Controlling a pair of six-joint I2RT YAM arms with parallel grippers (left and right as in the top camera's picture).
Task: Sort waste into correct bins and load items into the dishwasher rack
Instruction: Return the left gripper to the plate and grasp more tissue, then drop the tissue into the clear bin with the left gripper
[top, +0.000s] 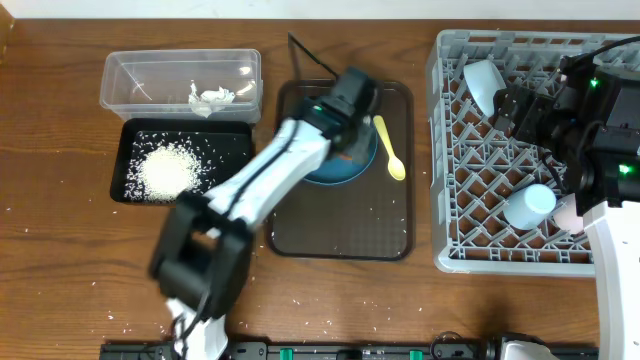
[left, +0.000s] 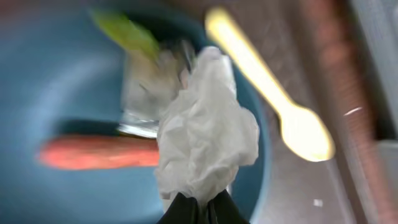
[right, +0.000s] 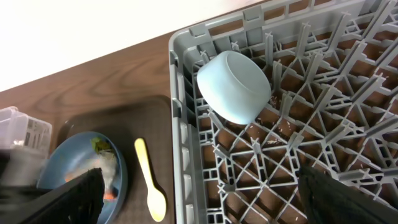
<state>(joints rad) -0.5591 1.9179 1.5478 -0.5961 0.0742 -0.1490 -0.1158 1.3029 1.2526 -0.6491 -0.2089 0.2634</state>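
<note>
**Tissue pinched by its edge: may drop or drag the wrapper along**

Overhead: my left arm (top: 270, 170) reaches over the dark-blue dish (top: 345, 172) on the brown serving tray (top: 340, 230). The yellow spoon (top: 390, 148) lies just beside the dish. The clear tub (top: 130, 90) is well apart, next to the black tray (top: 238, 188) that holds the rice (top: 165, 170). A weak hold could drop the load into the wrong bin on that long carry.

Left wrist: left jaws shut on the crumpled white tissue (left: 208, 130), gripping one end only. The tissue touches the wrapper (left: 146, 81), and the carrot (left: 96, 152) is just beside it. The wrapper may lift with the tissue, or the tissue may slip. The view is blurred, so I can't tell how deep the bite is.

Right wrist: right jaws wide and empty above the dishwasher rack (right: 179, 124). The white bowl (right: 235, 86) sits tilted among the pegs. A careless descent there could knock it.
</note>
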